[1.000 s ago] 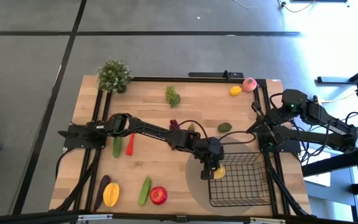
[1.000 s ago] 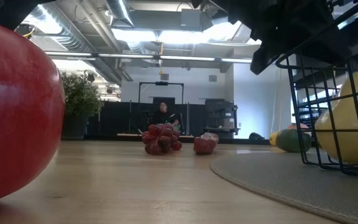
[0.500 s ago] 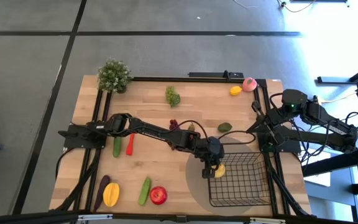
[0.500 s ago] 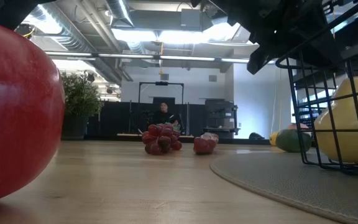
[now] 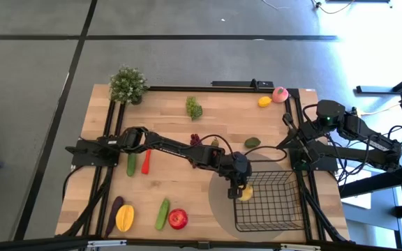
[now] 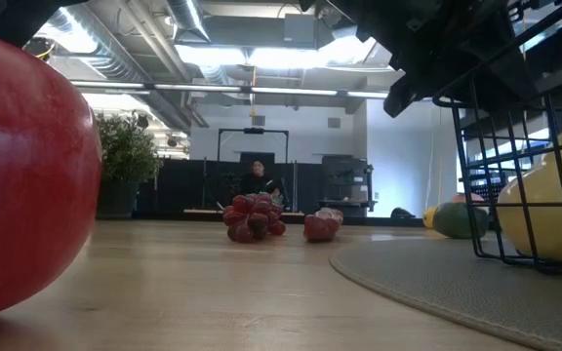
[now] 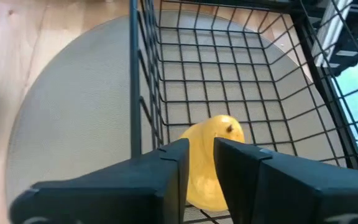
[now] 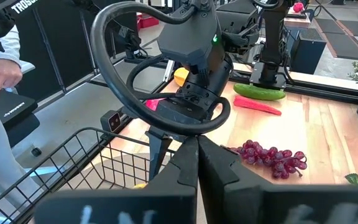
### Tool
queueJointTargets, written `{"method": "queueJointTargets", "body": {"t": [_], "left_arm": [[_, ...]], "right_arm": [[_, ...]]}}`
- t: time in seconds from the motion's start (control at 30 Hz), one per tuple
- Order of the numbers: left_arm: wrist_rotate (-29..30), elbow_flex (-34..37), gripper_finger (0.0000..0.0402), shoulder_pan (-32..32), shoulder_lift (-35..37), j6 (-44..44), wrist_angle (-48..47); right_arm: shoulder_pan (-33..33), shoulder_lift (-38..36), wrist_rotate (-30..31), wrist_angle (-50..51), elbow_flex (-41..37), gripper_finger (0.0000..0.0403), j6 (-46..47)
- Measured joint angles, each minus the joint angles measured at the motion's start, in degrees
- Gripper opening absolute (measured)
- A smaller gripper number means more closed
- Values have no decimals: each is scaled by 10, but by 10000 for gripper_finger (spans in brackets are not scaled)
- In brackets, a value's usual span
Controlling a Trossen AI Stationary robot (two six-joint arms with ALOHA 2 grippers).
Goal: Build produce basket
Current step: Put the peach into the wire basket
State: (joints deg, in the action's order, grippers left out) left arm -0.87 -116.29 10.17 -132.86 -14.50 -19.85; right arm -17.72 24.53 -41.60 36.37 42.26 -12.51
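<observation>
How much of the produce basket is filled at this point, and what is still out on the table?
Done: one yellow fruit lies inside the basket. In hand: the left end effector hangs over that fruit at the basket's near corner, fingers slightly apart. The right end effector waits shut beside the basket. Left: apple, mango, cucumbers, carrot, both grape bunches, lemon and peach.

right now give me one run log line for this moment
left tool: over basket, releasing pear | right tool: shut, waiting at table edge
</observation>
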Motion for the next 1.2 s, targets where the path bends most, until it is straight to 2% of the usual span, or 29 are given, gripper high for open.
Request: {"method": "queueJointTargets", "body": {"t": [0.33,0.6,0.9,1.03,1.2], "left_arm": [[4,0,70,-6,12,6,-3],[84,-24,69,-5,72,26,-73],[162,-30,69,-3,159,-72,-181],[219,-29,72,2,197,-145,-257],[252,-30,69,13,239,-235,-334]], "right_arm": [[0,0,-1,4,0,0,-15],[0,1,6,49,45,0,-78],[2,19,60,96,127,0,-110],[4,49,78,111,148,0,-113],[8,106,95,168,181,0,-135]]}}
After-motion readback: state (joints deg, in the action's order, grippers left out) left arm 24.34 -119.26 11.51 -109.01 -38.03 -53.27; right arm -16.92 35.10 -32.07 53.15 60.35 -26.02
